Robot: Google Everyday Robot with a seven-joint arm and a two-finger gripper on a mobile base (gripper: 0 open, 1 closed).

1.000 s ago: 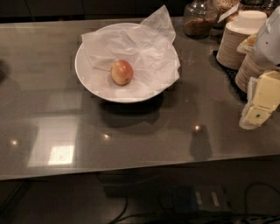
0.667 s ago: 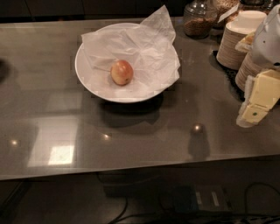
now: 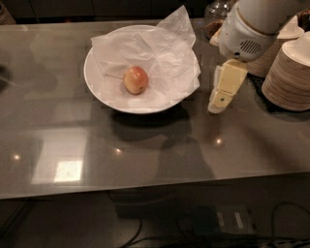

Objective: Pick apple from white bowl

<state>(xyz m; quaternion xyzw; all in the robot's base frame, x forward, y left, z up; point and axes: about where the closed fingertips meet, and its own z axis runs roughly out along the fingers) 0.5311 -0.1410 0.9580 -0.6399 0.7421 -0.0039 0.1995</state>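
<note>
The apple (image 3: 135, 80), small and yellow-orange with a red blush, lies on crumpled white paper (image 3: 160, 53) inside the wide white bowl (image 3: 95, 86), which stands on the grey table at centre left. My gripper (image 3: 222, 93) hangs from the white arm (image 3: 247, 29) just right of the bowl's right rim, pointing down well above the tabletop. It holds nothing that I can see and is apart from the apple.
Stacks of tan paper bowls (image 3: 290, 72) stand at the right edge, close behind the arm. A glass jar (image 3: 217, 10) stands at the back. The glossy table (image 3: 145, 155) has its front edge near me, with cables (image 3: 145, 227) on the floor below.
The arm and gripper have moved left from the stacks of paper bowls to just beside the bowl's right rim. The apple and bowl have not shifted on the table.
</note>
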